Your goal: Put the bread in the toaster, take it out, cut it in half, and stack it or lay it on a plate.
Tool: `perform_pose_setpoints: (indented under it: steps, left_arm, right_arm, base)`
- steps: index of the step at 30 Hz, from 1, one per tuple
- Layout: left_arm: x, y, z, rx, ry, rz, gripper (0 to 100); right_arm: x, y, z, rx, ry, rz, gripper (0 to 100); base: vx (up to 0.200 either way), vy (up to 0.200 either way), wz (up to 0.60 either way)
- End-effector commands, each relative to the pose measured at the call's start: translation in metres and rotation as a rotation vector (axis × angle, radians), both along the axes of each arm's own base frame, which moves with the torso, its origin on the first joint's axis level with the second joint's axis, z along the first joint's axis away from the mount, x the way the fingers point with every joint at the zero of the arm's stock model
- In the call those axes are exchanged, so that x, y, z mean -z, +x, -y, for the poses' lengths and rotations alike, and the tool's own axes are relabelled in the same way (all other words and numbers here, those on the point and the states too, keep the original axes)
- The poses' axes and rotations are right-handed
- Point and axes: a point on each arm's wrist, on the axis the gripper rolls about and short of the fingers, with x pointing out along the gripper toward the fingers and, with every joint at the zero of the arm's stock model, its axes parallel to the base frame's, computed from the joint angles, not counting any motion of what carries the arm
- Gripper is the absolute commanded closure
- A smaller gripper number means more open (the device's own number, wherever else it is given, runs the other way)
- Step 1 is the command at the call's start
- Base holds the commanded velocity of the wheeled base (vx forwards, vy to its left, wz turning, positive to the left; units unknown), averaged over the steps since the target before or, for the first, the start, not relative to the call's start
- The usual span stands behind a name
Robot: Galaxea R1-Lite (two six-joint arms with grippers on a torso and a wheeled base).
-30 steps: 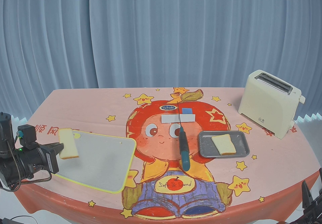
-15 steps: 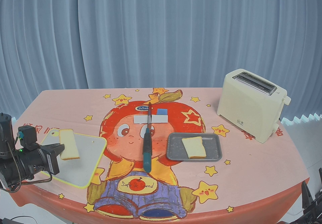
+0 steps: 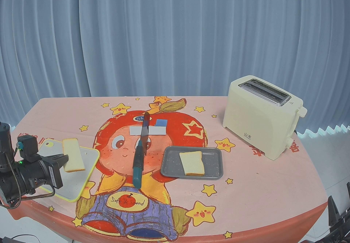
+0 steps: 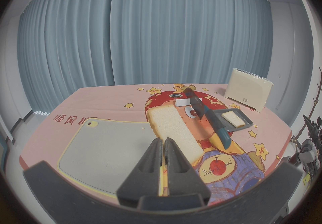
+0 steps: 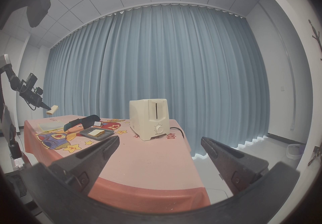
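Pale bread [image 3: 74, 149] is pinched in the left gripper [image 3: 65, 160], the right gripper [image 5: 160, 140] spread wide; next it probably must cross to the gray plate.

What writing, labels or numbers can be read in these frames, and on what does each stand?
On the toaster, front face: a small dark mark, too small to read.
On the tablecloth, dark oval on the apple hat: tiny white lettering, blurred.
Apple badge on the overalls: small cursive, not surely readable.
Red characters near the cutting board and beside the toaster: not clear enough to quote.
No numbers legible.
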Motion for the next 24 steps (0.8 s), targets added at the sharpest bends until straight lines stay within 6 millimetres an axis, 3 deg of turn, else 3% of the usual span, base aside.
perform_pose_setpoints:
  steps: [1, 24]
  left_arm:
    - [-0.001, 0.000, 0.000, 0.003, -0.001, 0.004, 100]
    - [-0.010, -0.003, 0.015, 0.087, -0.038, 0.031, 100]
  right_arm:
    - [0.005, 0.000, 0.000, -0.001, 0.001, -0.001, 0]
    - [0.005, 0.000, 0.000, -0.001, 0.001, -0.001, 0]
  base:
    - [0.000, 0.000, 0.00]
    - [0.000, 0.000, 0.00]
